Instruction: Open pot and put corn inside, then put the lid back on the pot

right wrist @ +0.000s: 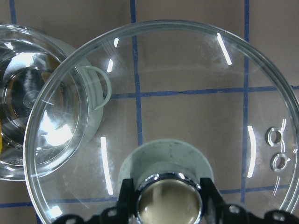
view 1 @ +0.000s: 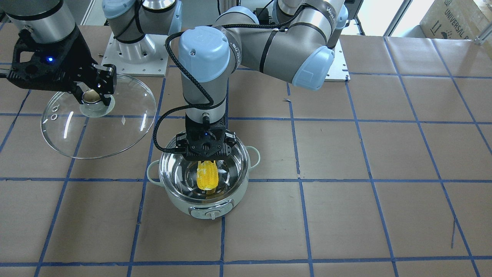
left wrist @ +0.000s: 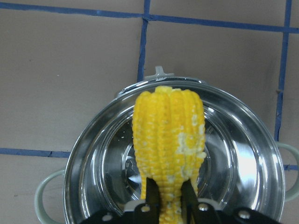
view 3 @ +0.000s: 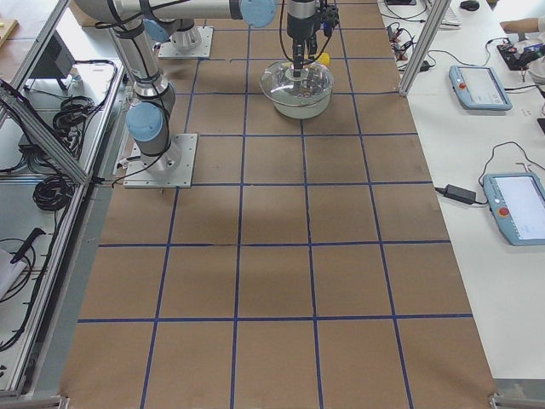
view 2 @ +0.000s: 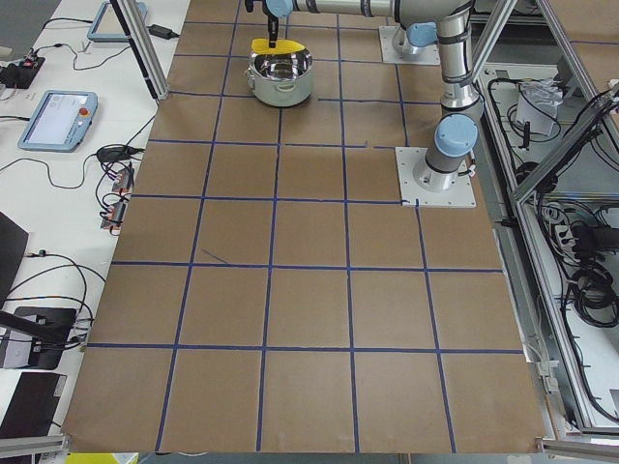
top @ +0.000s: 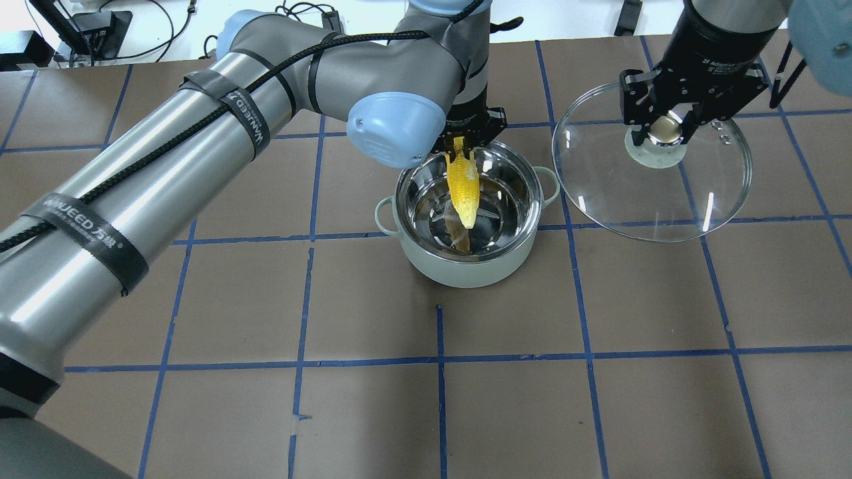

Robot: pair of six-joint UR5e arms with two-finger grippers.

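At the pot [top: 459, 276] we find the lid off and the steel bowl open. The left gripper [top: 459, 143] stands over the far rim. Its jaws are narrowly parted and clamped on one end of the corn [top: 464, 193], and the wrist view shows both fingers [left wrist: 152, 201] pressed against the cob. The corn hangs over the mouth with its free tip slanting down toward the bottom. From the side view it appears to sit above the rim, not lying in the bowl.

The right gripper [top: 662, 130] has its jaws closed round the knob [right wrist: 168, 198] of the lid [top: 599, 179]. It holds the lid roughly level beside the pot, on the robot's right and clear of the mouth. The lid's edge is clear of the table [top: 466, 399].

Our judgement is that the opening is done and the corn placement is in hand, with lowering and release outstanding. The lid has yet to go back on. We put the task at roughly half complete.
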